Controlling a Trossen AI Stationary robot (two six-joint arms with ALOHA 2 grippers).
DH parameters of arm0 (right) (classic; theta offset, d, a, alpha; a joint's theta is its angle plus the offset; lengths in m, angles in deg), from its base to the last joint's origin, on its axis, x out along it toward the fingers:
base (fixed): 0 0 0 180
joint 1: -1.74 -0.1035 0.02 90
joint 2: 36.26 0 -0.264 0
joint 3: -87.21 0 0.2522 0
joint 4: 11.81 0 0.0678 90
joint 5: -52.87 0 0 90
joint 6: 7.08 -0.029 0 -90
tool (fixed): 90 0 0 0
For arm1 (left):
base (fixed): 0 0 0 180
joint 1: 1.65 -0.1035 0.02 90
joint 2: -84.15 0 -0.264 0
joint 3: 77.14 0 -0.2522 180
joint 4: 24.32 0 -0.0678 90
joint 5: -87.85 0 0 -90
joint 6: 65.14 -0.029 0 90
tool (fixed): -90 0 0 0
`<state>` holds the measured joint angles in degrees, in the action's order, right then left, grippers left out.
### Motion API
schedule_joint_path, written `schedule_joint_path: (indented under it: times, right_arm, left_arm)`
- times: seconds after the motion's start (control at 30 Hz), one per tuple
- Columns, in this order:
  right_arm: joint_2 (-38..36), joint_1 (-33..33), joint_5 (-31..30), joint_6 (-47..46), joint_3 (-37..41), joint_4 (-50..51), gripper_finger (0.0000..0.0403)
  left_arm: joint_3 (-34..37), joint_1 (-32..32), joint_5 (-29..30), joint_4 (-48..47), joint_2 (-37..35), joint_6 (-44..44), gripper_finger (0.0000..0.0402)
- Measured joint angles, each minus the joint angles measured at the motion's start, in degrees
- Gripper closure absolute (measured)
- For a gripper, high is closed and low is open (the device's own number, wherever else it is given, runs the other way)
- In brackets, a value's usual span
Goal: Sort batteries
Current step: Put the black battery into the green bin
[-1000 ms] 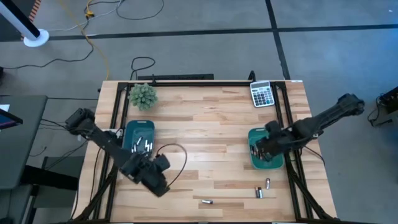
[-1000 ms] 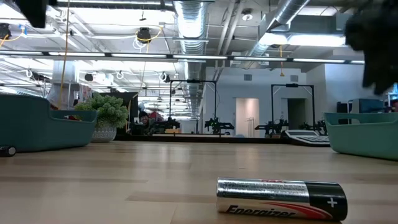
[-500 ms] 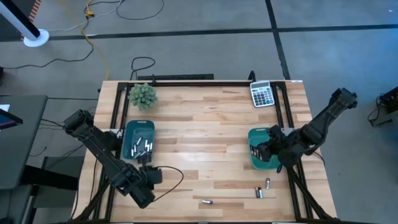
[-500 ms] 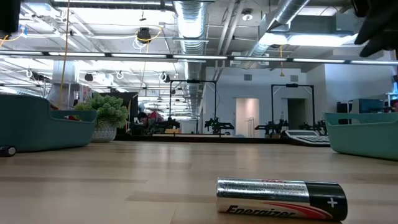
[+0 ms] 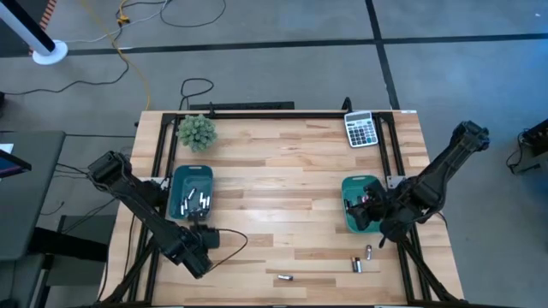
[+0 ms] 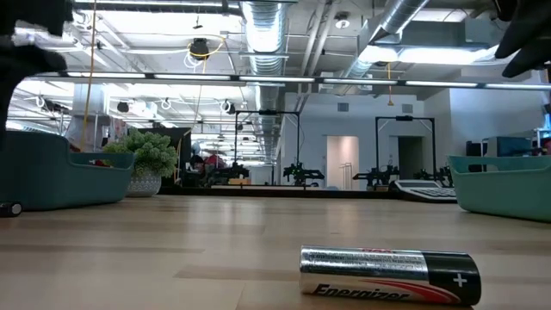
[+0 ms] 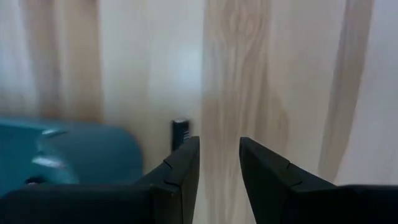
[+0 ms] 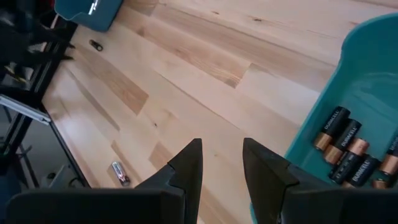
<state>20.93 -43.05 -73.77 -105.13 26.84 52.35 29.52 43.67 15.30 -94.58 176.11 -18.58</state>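
- Left tool [image 5: 199, 253]: near the left bin [image 5: 190, 191], fingers partly apart, empty. A dark cell [image 7: 180, 133] lies just beyond; a careless descent could knock it away.
- Loose batteries [image 5: 363, 259] lie on the tabletop [image 5: 282, 197], near right.
- Right tool [image 5: 366, 210]: over the right bin [image 5: 361, 204], partly apart, empty.

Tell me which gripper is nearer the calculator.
Right. The right gripper sits at the right teal bin, on the calculator's side of the table. The left gripper is near the front-left corner, diagonally across the table from it.
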Motion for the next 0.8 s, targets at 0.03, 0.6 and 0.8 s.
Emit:
schedule_joint_path:
  times: [0.03,0.6,0.8]
  right_arm:
    - [0.18,0.16,-0.39,-0.08,0.00,-0.26,0.0274]
    - [0.15,0.30,-0.90,-1.10,0.00,-0.42,0.0274]
    - [0.15,0.30,-0.90,-1.36,0.00,-0.41,0.0274]
  left_arm:
    - [1.19,0.00,-0.13,1.41,0.00,-0.17,0.0295]
    - [12.21,-4.25,1.75,10.28,-0.02,1.07,0.0295]
    - [14.51,-5.37,1.28,14.17,-0.31,0.03,0.0294]
